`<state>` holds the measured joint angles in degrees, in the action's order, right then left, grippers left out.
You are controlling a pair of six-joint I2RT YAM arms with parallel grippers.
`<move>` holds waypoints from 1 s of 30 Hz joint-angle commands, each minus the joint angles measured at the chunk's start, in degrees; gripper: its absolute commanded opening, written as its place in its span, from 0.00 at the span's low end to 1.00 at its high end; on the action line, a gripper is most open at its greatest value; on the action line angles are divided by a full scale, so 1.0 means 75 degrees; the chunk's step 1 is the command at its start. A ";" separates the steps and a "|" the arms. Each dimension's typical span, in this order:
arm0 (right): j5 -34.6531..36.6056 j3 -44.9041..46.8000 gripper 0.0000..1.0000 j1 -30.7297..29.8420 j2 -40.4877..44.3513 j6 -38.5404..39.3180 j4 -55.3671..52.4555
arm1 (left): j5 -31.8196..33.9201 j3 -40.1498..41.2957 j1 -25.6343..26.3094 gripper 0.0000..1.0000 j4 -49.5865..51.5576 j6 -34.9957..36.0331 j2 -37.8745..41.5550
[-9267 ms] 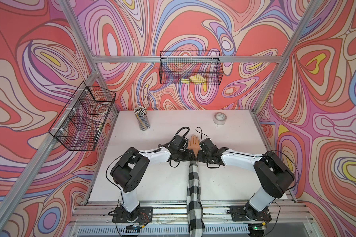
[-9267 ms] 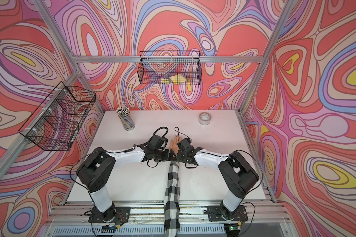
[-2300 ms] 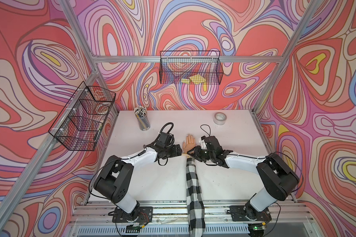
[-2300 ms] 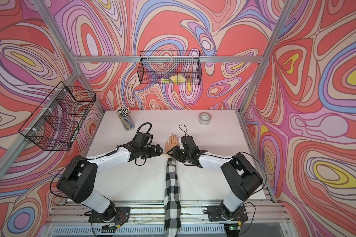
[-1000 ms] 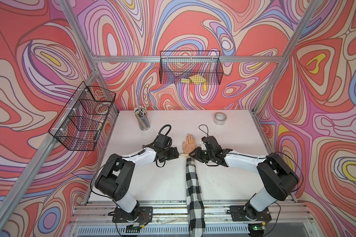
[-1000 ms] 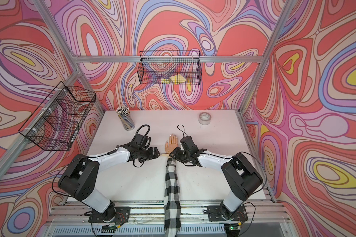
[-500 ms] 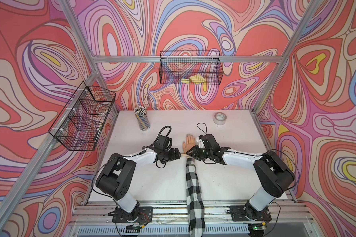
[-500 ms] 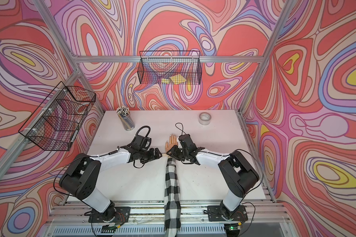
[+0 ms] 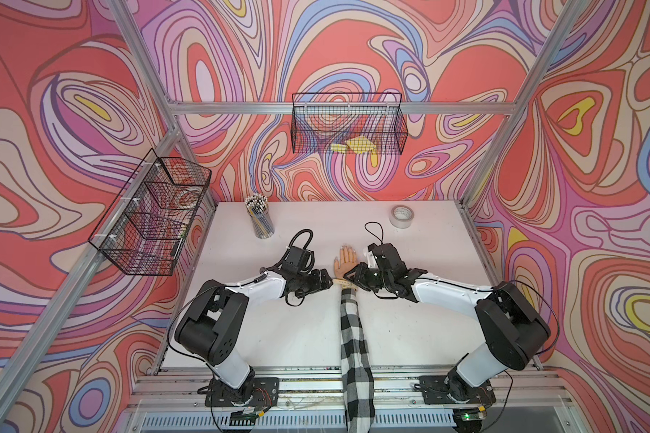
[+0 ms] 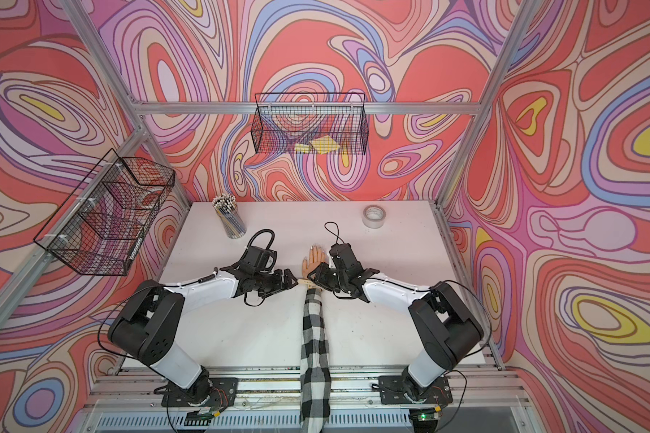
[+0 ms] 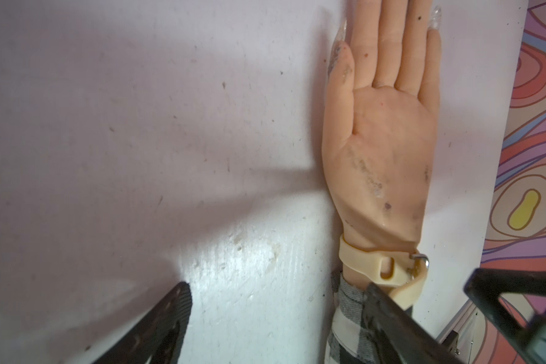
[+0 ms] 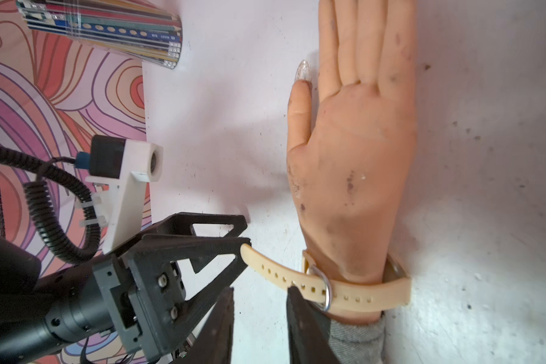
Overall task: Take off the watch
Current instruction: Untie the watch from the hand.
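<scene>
1. Both top views:
   - Found the watch at centre frame, round the wrist of the mannequin hand.
   - Found that hand at the end of a checked sleeve lying on the white tabletop.
   - Logged the left gripper just left of the wrist and the right gripper just right of it, both level with the strap.
   - Unable to judge either opening from this height.
   - Noted a tape roll at upper right of the tabletop and a pencil cup at upper left, both well apart from the watch.

2. Left wrist view:
   - Found the watch wrapped round the wrist just above the sleeve cuff, with its metal buckle at the wrist's edge and the loose tail folded back beside it.
   - Recorded the left gripper with fingers spread wide, bare tabletop between them and nothing held.
   - Noted the strap tail touching the tip of one finger.

3. Right wrist view:
   - Found the strap threaded through the buckle, with the tail reaching out to the left gripper and touching its fingertip.
   - Recorded the right gripper with fingers part-way apart, tabletop visible in the gap and nothing clamped.
   - Noted one finger over the strap just beside the buckle.
</scene>
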<state>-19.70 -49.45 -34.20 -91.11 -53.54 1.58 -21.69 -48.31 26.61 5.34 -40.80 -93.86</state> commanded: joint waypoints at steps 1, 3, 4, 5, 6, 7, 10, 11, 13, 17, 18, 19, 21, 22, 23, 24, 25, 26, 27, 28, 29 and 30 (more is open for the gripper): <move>0.0248 0.0263 0.31 0.0071 0.0127 0.0107 -0.0246 | -0.0136 -0.0039 0.0080 0.87 -0.0191 -0.0138 -0.0047; 0.0266 0.0339 0.31 0.0067 0.0119 0.0090 -0.0213 | -0.0153 -0.0039 0.0123 0.87 -0.0214 -0.0168 -0.0039; 0.0260 0.0378 0.31 0.0069 0.0088 0.0064 -0.0164 | -0.0147 -0.0049 0.0131 0.87 -0.0220 -0.0171 -0.0025; 0.0249 0.0382 0.31 0.0071 0.0050 0.0055 -0.0133 | -0.0150 -0.0056 0.0154 0.87 -0.0219 -0.0183 -0.0007; 0.0215 0.0383 0.31 0.0071 0.0012 0.0051 -0.0111 | -0.0137 -0.0069 0.0173 0.87 -0.0208 -0.0186 0.0002; 0.0192 0.0383 0.31 0.0067 -0.0015 0.0038 -0.0062 | -0.0131 -0.0081 0.0191 0.87 -0.0194 -0.0186 0.0011; 0.0131 0.0348 0.31 0.0063 -0.0097 0.0025 0.0000 | -0.0102 -0.0121 0.0225 0.87 -0.0173 -0.0186 0.0034; 0.0131 0.0347 0.31 0.0069 -0.0101 0.0025 0.0000 | -0.0084 -0.0121 0.0222 0.87 -0.0172 -0.0186 0.0035; 0.0160 0.0347 0.31 0.0064 -0.0065 0.0037 -0.0034 | -0.0073 -0.0121 0.0222 0.87 -0.0156 -0.0186 0.0057; 0.0354 0.0431 0.31 0.0126 0.0097 0.0055 -0.0177 | -0.0051 -0.0121 0.0225 0.87 -0.0141 -0.0174 0.0070; 0.0387 0.0489 0.31 0.0167 0.0162 0.0028 -0.0174 | -0.0054 -0.0143 0.0225 0.87 -0.0121 -0.0168 0.0070; 0.0397 0.0563 0.31 0.0202 0.0215 0.0008 -0.0128 | -0.0043 -0.0155 0.0225 0.87 -0.0098 -0.0153 0.0064; 0.0369 0.0628 0.31 0.0257 0.0228 -0.0010 -0.0105 | -0.0027 -0.0173 0.0225 0.87 -0.0081 -0.0130 0.0087; 0.0345 0.0629 0.31 0.0259 0.0212 -0.0001 -0.0090 | -0.0025 -0.0178 0.0226 0.87 -0.0070 -0.0121 0.0093; 0.0322 0.0629 0.31 0.0259 0.0176 0.0002 -0.0067 | -0.0018 -0.0189 0.0226 0.87 -0.0077 -0.0115 0.0082; 0.0279 0.0611 0.31 0.0259 0.0121 -0.0010 -0.0036 | -0.0021 -0.0201 0.0227 0.87 -0.0064 -0.0115 0.0082; 0.0251 0.0588 0.31 0.0260 0.0080 -0.0010 -0.0004 | -0.0025 -0.0203 0.0225 0.87 -0.0072 -0.0115 0.0082; 0.0209 0.0565 0.31 0.0260 0.0036 -0.0008 0.0037 | -0.0031 -0.0194 0.0226 0.87 -0.0082 -0.0127 0.0082; 0.0161 0.0547 0.31 0.0259 0.0000 -0.0020 0.0095 | -0.0028 -0.0197 0.0230 0.87 -0.0102 -0.0138 0.0082; 0.0126 0.0526 0.31 0.0259 -0.0026 -0.0019 0.0131 | -0.0026 -0.0192 0.0234 0.87 -0.0097 -0.0136 0.0090; 0.0066 0.0490 0.30 0.0259 -0.0074 -0.0010 0.0171 | -0.0025 -0.0191 0.0228 0.87 -0.0099 -0.0127 0.0093; -0.0010 0.0455 0.30 0.0259 -0.0106 0.0001 0.0227 | -0.0022 -0.0197 0.0225 0.87 -0.0088 -0.0127 0.0102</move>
<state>-18.63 -45.36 -32.53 -90.85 -53.65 1.50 -22.31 -48.45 28.14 4.58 -41.65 -93.86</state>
